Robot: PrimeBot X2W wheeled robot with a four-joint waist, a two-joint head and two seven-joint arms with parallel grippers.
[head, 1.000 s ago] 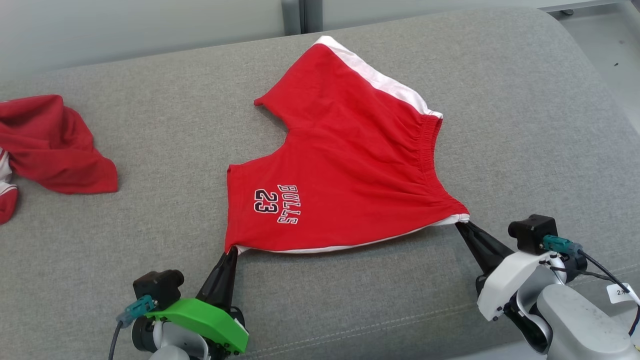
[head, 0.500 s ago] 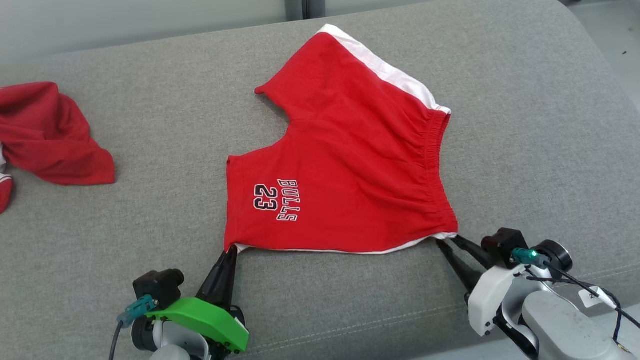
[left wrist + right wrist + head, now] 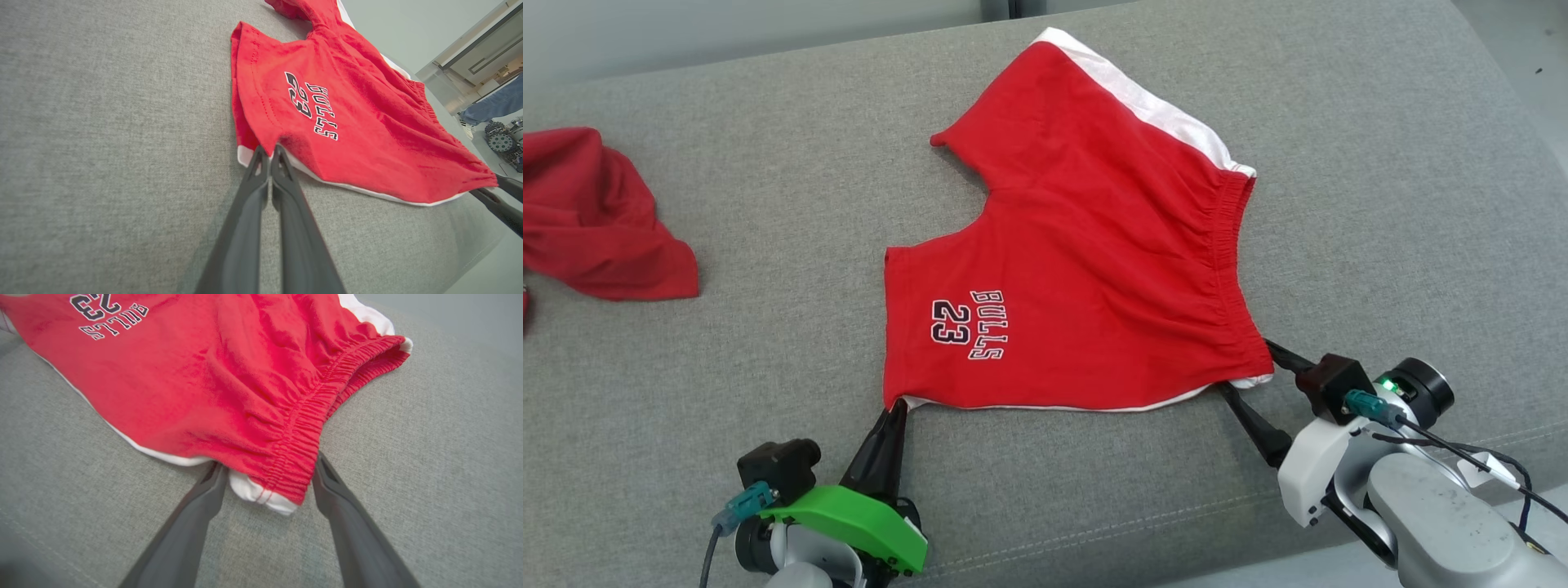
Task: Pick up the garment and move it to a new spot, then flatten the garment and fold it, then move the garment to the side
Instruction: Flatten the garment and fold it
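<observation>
The garment [image 3: 1078, 261], red shorts, lies spread flat in the middle of the grey surface [image 3: 1380, 204]. The left jaws are pressed together on its hem corner at 7 o'clock. The right jaws stand wide apart on both sides of the waistband corner at 4 o'clock and hold nothing. We see another red cloth [image 3: 596, 220] well apart at 9 o'clock, bare room at 3 o'clock, and the front edge near at 6 o'clock.
</observation>
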